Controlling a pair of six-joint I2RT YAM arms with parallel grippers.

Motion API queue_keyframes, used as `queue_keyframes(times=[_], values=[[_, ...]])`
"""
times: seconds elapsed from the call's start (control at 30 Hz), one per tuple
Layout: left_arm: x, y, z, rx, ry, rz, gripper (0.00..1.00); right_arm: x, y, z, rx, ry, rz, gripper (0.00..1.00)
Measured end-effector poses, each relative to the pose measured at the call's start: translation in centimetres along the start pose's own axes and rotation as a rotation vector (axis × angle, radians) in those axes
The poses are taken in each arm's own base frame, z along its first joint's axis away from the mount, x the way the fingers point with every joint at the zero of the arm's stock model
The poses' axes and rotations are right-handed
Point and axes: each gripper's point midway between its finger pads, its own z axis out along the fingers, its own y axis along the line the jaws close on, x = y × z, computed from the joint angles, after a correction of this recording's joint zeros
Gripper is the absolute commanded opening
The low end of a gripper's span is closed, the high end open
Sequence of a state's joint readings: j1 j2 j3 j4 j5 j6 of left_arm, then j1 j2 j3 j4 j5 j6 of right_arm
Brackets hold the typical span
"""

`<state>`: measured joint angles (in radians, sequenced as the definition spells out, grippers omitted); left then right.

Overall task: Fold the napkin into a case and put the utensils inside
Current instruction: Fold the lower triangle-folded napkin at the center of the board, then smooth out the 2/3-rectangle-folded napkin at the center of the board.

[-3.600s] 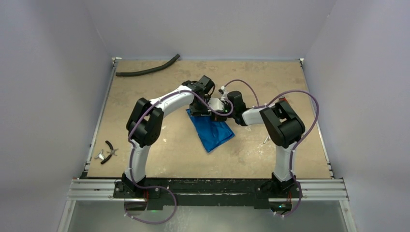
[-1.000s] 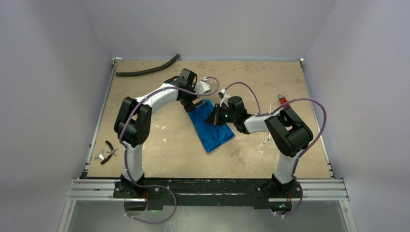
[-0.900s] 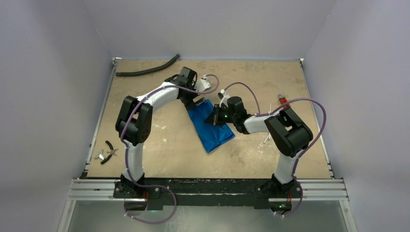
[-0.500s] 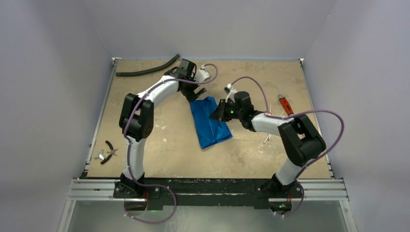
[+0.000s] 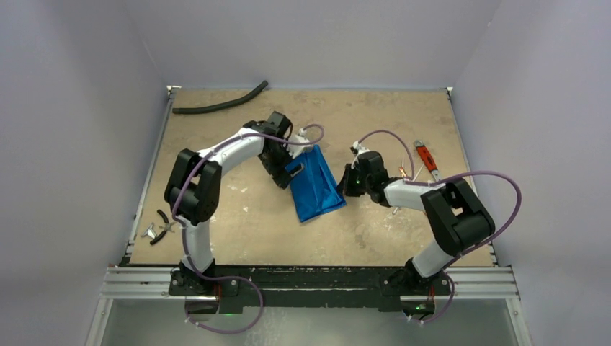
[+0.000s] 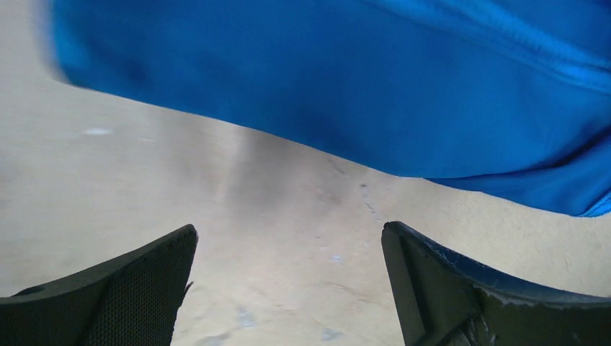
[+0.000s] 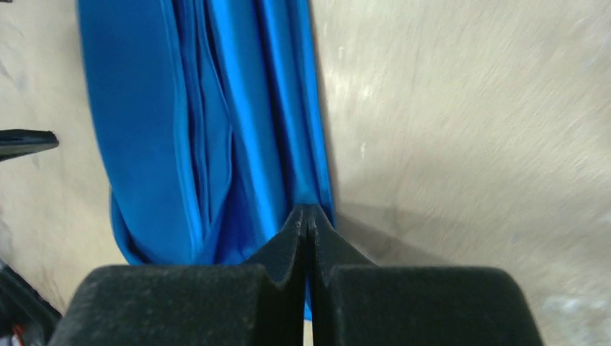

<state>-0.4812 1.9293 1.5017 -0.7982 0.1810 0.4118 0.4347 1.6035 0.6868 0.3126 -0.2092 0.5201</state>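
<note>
The blue napkin (image 5: 315,185) lies folded into an oblong on the table, seen close up in the left wrist view (image 6: 346,79) and the right wrist view (image 7: 209,130). My left gripper (image 5: 291,168) sits low at the cloth's left edge, open, with bare table between its fingers (image 6: 288,232). On the cloth's right edge rests my right gripper (image 5: 349,182), shut, its tips (image 7: 308,213) over the hem and no cloth visibly pinched. Thin shiny utensils (image 5: 408,171) lie right of the right gripper, small and hard to make out.
A black curved hose (image 5: 220,106) lies at the far left. A red-handled wrench (image 5: 426,158) lies at the right. Small pliers (image 5: 164,223) rest by the left edge. The table's raised frame borders all sides.
The right gripper has drawn back rightward off the napkin to its right edge. The left gripper has swung from the cloth's far end down to its left side, staying open.
</note>
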Motion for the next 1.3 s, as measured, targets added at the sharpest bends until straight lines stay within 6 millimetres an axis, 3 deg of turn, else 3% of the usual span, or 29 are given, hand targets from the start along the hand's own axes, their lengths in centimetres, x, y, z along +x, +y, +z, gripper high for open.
queue_keyframes(times=[0.1,0.17,0.33,0.43,0.5,0.6,0.7,0.83,0.93,1.07,1.17,1.3], values=[[3.3,-2.1,2.4,0.073,0.105,-0.043,0.98,2.7,0.4,-0.1,-0.007,0.048,-0.003,0.0],[3.7,-2.1,3.4,0.078,0.14,-0.065,0.99,3.9,1.4,-0.4,-0.03,0.064,-0.009,0.0],[-1.0,-0.1,5.1,0.073,0.068,-0.066,0.99,7.8,5.2,-0.8,-0.126,0.136,-0.025,0.0],[-4.2,0.7,5.9,0.069,0.016,-0.046,0.99,9.4,6.4,-1.3,-0.151,0.185,-0.037,0.0],[-5.2,0.6,5.8,0.072,-0.001,-0.035,0.99,9.0,6.0,-2.1,-0.131,0.186,-0.027,0.0],[-4.8,0.0,5.2,0.078,0.009,-0.027,0.98,6.2,4.9,-3.3,-0.089,0.108,0.0,0.08],[-2.9,0.0,4.1,0.082,0.04,-0.045,0.99,3.5,4.5,-3.9,-0.046,0.032,0.004,0.14],[-1.1,1.2,1.6,0.071,0.053,-0.043,0.99,2.0,4.8,-4.5,-0.036,-0.021,-0.005,0.15],[-1.4,1.1,-0.8,0.084,0.02,0.008,0.99,1.7,5.4,-4.6,-0.051,-0.032,0.002,0.1],[-2.0,-1.0,-3.0,0.133,-0.021,0.11,0.99,2.3,6.2,-3.9,-0.08,-0.018,0.016,0.0],[-2.0,-3.3,-3.4,0.173,-0.027,0.19,0.99,3.3,6.4,-2.8,-0.095,0.013,0.036,0.0],[-0.9,-7.3,-2.6,0.221,0.008,0.318,0.99,5.5,5.3,-2.1,-0.088,0.06,0.067,0.0]])
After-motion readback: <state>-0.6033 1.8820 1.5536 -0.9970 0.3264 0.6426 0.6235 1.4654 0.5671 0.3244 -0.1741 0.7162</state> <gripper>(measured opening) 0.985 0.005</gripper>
